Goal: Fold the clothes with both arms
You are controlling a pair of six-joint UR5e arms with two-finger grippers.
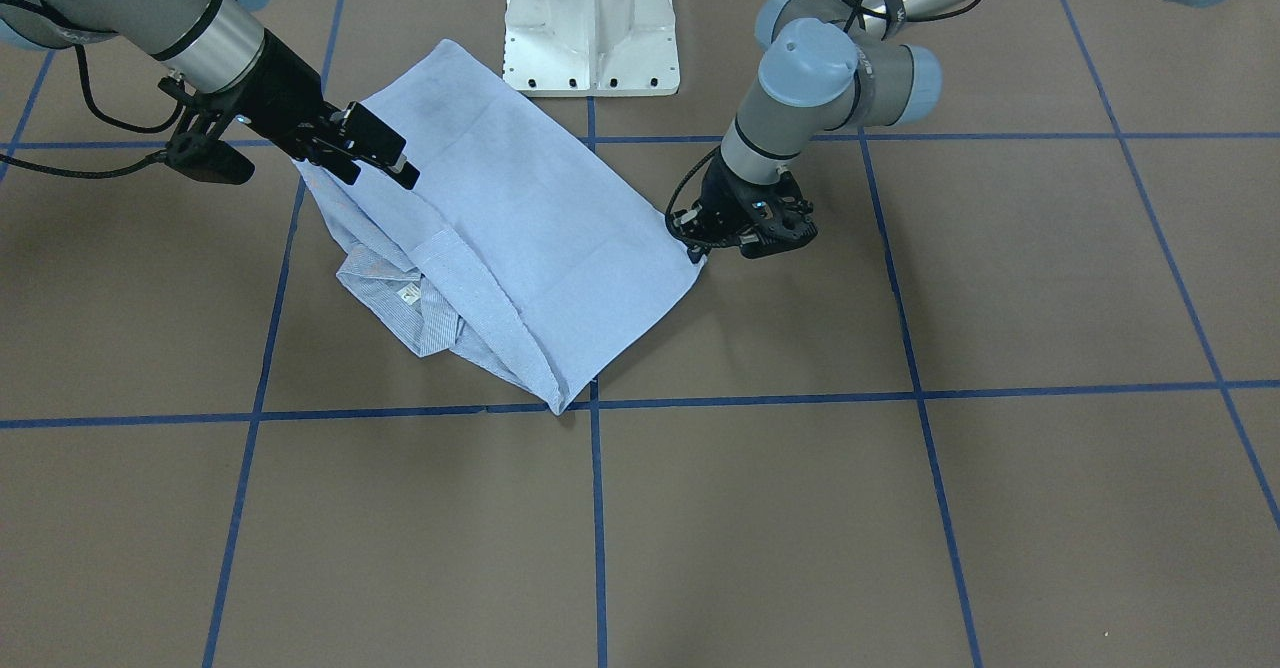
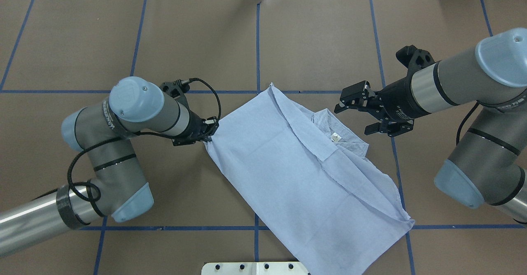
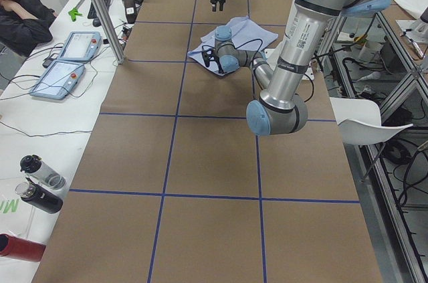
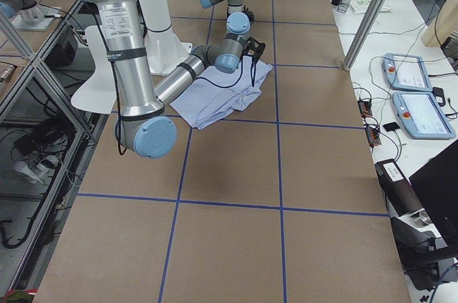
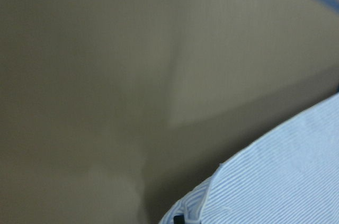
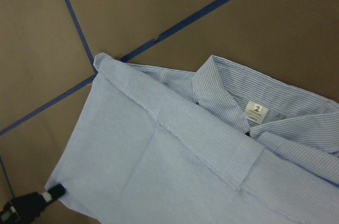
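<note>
A matt, finely striped cloth shirt (image 2: 280, 164) lies on a matt, paper-like table (image 2: 329, 40).

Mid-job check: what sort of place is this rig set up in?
Probably a robotics lab: a table gridded with blue tape, two control tablets on a side bench, and a person watching.

The small white neck label (image 6: 256, 112) in the collar of the shirt (image 6: 159, 171) bears a dark "2"; finer print beneath is unreadable; it lies just ahead of the right gripper (image 2: 352, 120), whose fingers are spread. Lettering on the left arm (image 2: 108, 116) is illegible.
</note>
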